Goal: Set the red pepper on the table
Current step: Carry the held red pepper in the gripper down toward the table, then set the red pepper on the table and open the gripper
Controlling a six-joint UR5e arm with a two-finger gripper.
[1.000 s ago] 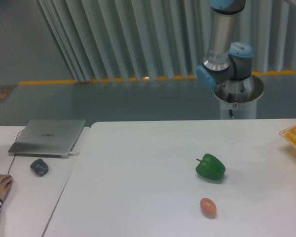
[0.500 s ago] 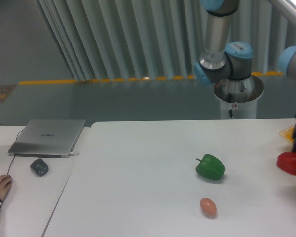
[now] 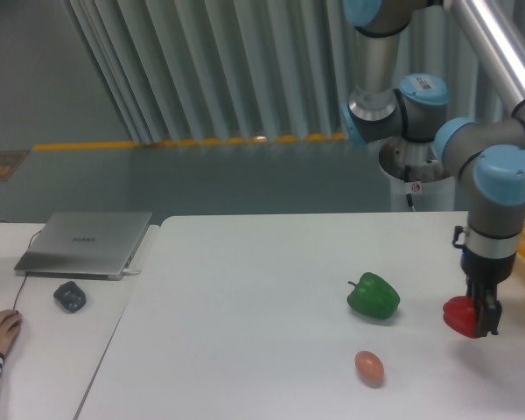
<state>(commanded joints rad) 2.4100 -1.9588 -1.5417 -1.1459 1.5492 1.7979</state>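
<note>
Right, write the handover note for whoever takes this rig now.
Gripper: shut on the red pepper, pointing down at the right side of the table.
Red pepper: held well above the table, right of the green pepper; not touching the surface.
Done: pepper picked up and brought over the table.
Left: lower it fully, open the gripper, pull the arm away.

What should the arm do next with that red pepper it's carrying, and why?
Probably lower it a good way further, then open. The gripper is shut on the red pepper over a bare patch of the table, right of the green pepper and apart from it. The pepper is still well clear of the tabletop, so a gentle descent seems safer than releasing now.
</note>
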